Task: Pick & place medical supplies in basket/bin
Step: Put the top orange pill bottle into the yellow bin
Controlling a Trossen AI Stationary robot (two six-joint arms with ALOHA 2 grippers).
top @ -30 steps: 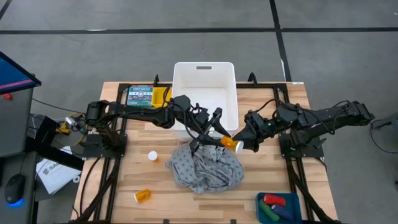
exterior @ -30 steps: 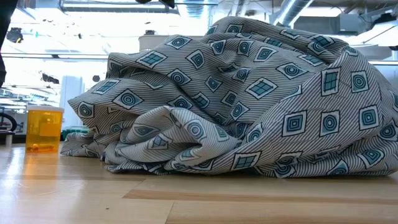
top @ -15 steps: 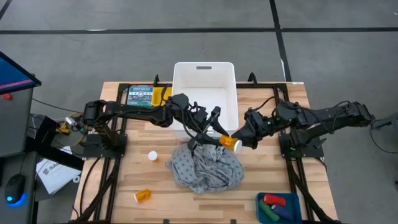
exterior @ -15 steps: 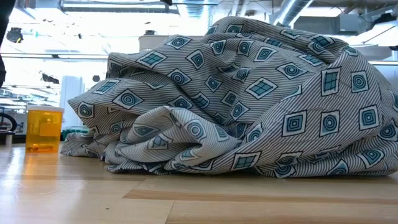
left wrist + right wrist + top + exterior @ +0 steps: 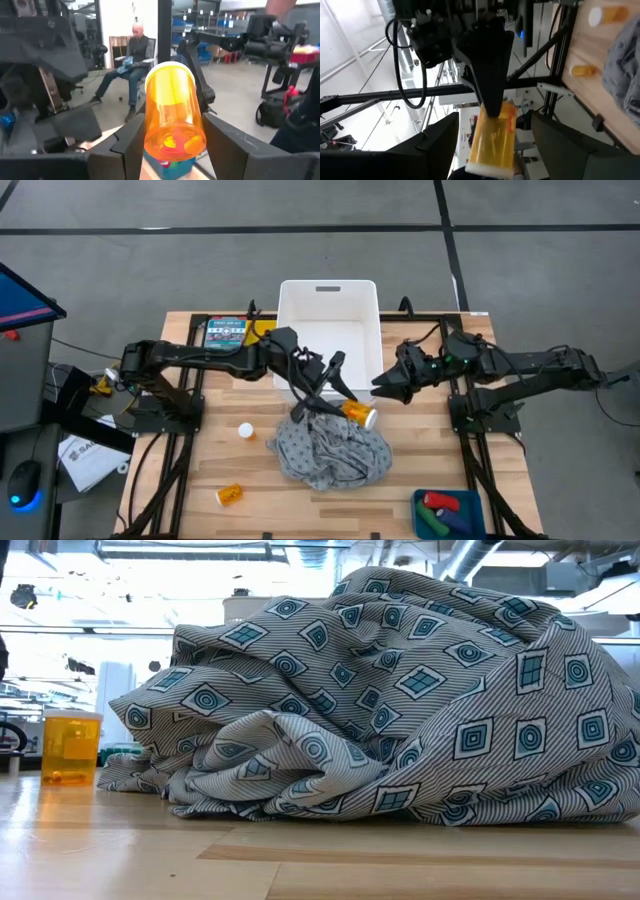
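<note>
Left end effector (image 5: 338, 380) is clenched on an orange pill bottle (image 5: 357, 413) over the grey cloth (image 5: 330, 450), just short of the white bin (image 5: 330, 295); the right end effector (image 5: 385, 388) hangs released beside it. Judging by the bare bin, little is done: cloth and two more bottles remain on the counter (image 5: 200, 460).

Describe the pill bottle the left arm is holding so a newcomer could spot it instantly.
Find the white bin at the table's far edge. Just in front of it, above the grey patterned cloth, the left gripper holds an orange pill bottle. It is the only bottle off the table.
</note>
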